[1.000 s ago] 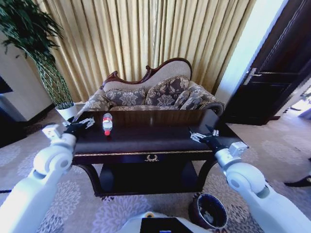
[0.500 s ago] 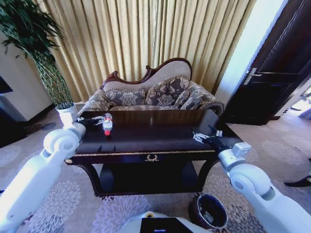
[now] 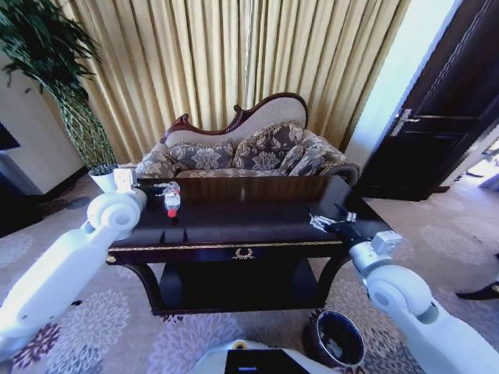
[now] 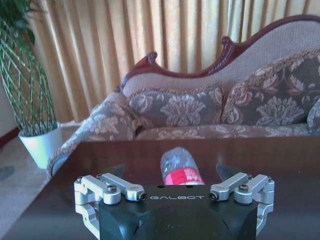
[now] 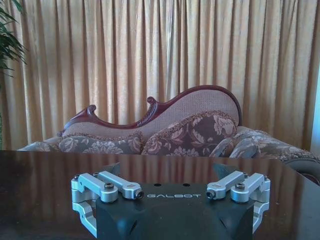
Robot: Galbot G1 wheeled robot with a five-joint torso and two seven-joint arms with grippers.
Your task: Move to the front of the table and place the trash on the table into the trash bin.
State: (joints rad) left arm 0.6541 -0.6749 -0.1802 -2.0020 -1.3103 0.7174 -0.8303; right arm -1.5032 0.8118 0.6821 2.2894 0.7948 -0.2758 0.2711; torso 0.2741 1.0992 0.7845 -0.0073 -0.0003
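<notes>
From the head camera, the bottle [image 3: 172, 199] lay on its side on the far left part of the tabletop [image 3: 249, 222], its long axis running roughly toward and away from the robot, with the red end nearer the robot. The left gripper [image 3: 156, 189] was still well above the tabletop, not yet touching the bottle, apparently lined up to take it. The right gripper [image 3: 323, 222] hovered over the right side of the tabletop, well apart from the bottle, seemingly parked out of the way. The bin [image 3: 335, 340] stood on the carpet by the table's right front leg, below the right arm, with something pale inside it.

In the left wrist view, the left gripper [image 4: 170, 172] was spread wide, the bottle [image 4: 179, 167] in view beyond its fingers. The bottle pointed straight away from the camera toward the sofa [image 4: 210, 102], red label nearest, lined up with the gap between the fingers but not yet clamped.

In the right wrist view, the right gripper [image 5: 167, 172] was likewise spread open and held nothing, above bare tabletop [image 5: 45, 175].
</notes>
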